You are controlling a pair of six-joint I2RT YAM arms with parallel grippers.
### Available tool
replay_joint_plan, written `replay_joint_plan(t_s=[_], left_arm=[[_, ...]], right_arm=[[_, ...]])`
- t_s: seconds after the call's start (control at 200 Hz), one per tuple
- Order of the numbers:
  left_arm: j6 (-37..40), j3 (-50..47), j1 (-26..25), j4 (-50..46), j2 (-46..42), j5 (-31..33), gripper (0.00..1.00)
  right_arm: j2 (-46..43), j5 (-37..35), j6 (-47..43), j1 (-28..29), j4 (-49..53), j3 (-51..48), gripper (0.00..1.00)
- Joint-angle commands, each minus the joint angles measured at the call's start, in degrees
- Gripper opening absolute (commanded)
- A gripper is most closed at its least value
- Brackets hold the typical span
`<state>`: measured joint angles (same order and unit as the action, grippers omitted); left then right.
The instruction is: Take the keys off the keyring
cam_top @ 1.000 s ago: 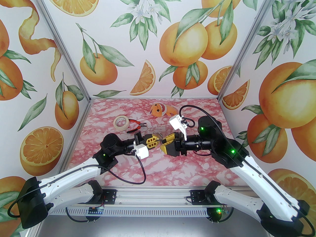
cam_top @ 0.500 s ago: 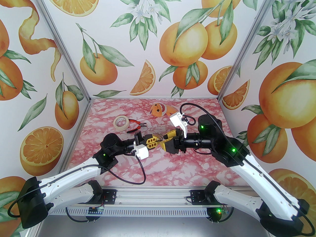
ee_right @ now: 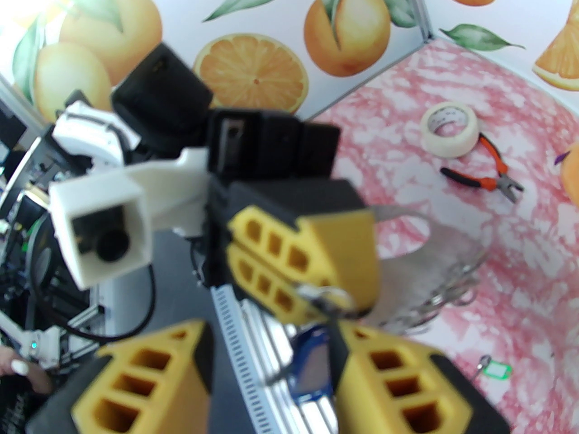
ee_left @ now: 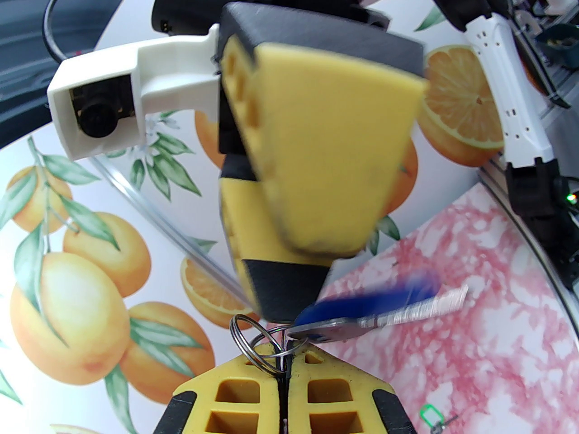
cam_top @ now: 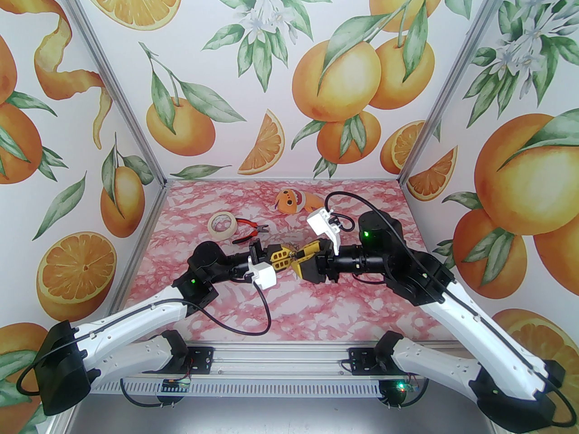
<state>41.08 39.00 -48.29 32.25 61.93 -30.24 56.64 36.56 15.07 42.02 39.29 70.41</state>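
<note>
My left gripper [cam_top: 286, 260] is shut on a small split ring [ee_left: 253, 342] of the keyring [ee_right: 434, 256], held above the middle of the table. The grey metal loop hangs behind its fingers [ee_right: 316, 247]. The blue key [ee_left: 371, 306] dangles from the rings, blurred. My right gripper [cam_top: 300, 260] faces the left one tip to tip. Its jaws stand apart, with the blue key [ee_right: 311, 364] between them, close to one finger [ee_right: 398, 378]. The green key [ee_right: 496, 371] lies loose on the table, and is also in the left wrist view [ee_left: 429, 413].
A roll of beige tape [cam_top: 222, 226] and red-handled pliers [cam_top: 248, 232] lie at the back left. An orange plush toy [cam_top: 294, 200] sits at the back centre. Printed walls close in the pink marbled table [cam_top: 325, 305] on three sides.
My right gripper has slid a little left, closer to the left gripper's tips. The left wrist has shifted slightly to the right. The keyring stays held between them.
</note>
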Motion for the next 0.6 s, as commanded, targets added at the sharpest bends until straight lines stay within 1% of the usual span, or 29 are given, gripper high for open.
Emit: replay_joint_plan(t_s=[0.0, 0.055, 0.135, 0.25, 0.325, 0.445, 0.595], left_arm=[[1.1, 2.7, -0.2, 1.6, -0.1, 0.7, 0.07], [1.1, 2.7, -0.2, 1.5, -0.2, 0.6, 0.07], [1.2, 2.9, -0.2, 1.2, -0.2, 0.5, 0.07], [1.4, 3.1, -0.2, 1.2, -0.3, 0.5, 0.07], [1.7, 2.9, -0.2, 1.6, -0.2, 0.9, 0.07], [2.6, 3.0, -0.2, 2.1, 0.3, 1.1, 0.07], [3.4, 3.2, -0.2, 2.9, 0.6, 1.4, 0.07]], right_arm=[[0.0, 1.3, -0.5, 0.4, 1.4, -0.3, 0.46], [0.3, 0.4, -0.6, 0.4, 1.5, -0.2, 0.45], [0.2, -0.9, -0.1, 0.4, 0.4, 0.2, 0.50], [-0.3, -3.6, 1.1, 0.3, 0.6, 1.2, 0.51], [-1.5, -7.1, 3.1, 0.2, 0.4, 1.0, 0.53], [-2.1, -9.3, 6.0, 0.0, 0.1, 0.8, 0.55], [-0.3, -8.5, 7.2, 0.0, 0.4, 1.1, 0.56]])
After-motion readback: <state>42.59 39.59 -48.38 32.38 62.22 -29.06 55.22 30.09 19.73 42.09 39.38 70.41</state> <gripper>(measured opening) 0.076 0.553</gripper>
